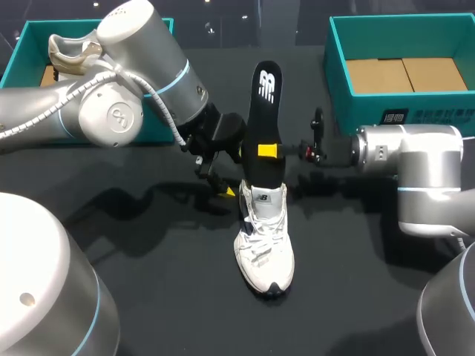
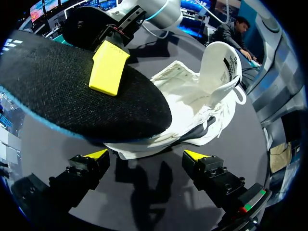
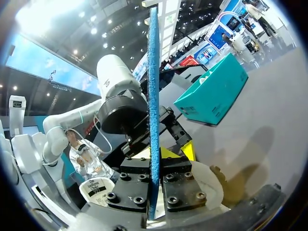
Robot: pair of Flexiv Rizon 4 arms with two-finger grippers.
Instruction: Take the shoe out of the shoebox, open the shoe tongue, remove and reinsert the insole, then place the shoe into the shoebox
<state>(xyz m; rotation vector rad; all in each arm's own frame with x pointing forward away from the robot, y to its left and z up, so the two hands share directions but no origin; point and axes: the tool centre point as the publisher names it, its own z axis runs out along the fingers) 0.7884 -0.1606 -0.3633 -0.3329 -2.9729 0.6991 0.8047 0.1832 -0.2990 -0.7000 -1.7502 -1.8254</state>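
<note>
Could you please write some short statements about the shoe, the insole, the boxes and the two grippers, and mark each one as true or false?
1. The right gripper is shut on the black insole. True.
2. The left gripper holds the tongue of the shoe. False: its fingers are open and hold nothing, near the heel of the white shoe.
3. The white shoe lies inside the right shoebox. False: it stands on the table between the two arms, and no shoe shows in that box.
4. The left shoebox holds a second shoe. True.
</note>
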